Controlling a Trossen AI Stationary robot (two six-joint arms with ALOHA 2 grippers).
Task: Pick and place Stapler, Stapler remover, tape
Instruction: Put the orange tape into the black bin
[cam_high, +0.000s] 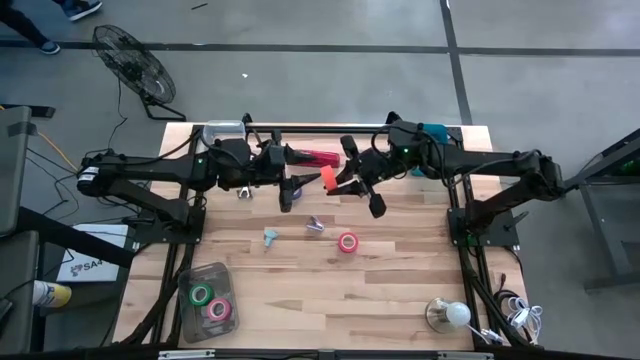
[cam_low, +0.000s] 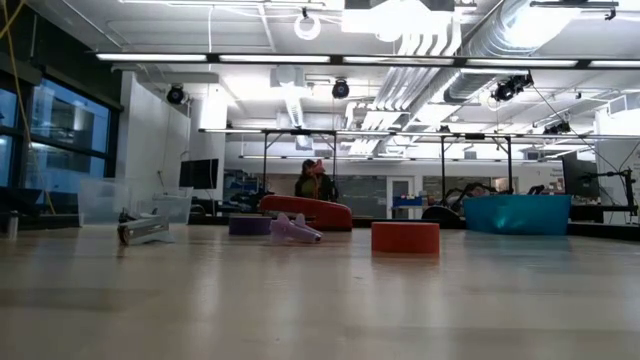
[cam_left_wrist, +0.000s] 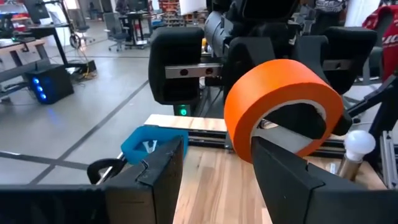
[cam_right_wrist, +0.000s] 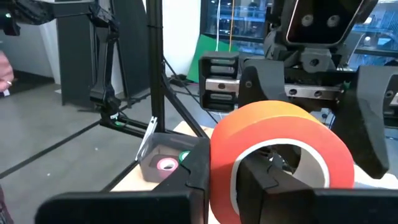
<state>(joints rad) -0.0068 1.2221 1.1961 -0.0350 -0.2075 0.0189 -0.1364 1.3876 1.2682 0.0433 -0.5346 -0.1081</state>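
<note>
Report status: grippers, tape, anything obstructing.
Right gripper shut on wide orange tape roll, mid-air. Left gripper open, facing it. Long red stapler on table behind.

Orange tape roll (cam_right_wrist: 280, 155) — stapler (cam_high: 318, 158) seemingly red

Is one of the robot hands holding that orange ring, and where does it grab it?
Yes. The right gripper holds the orange tape roll by its band, one finger inside the ring. The left gripper is open just short of it, not pinching.
</note>
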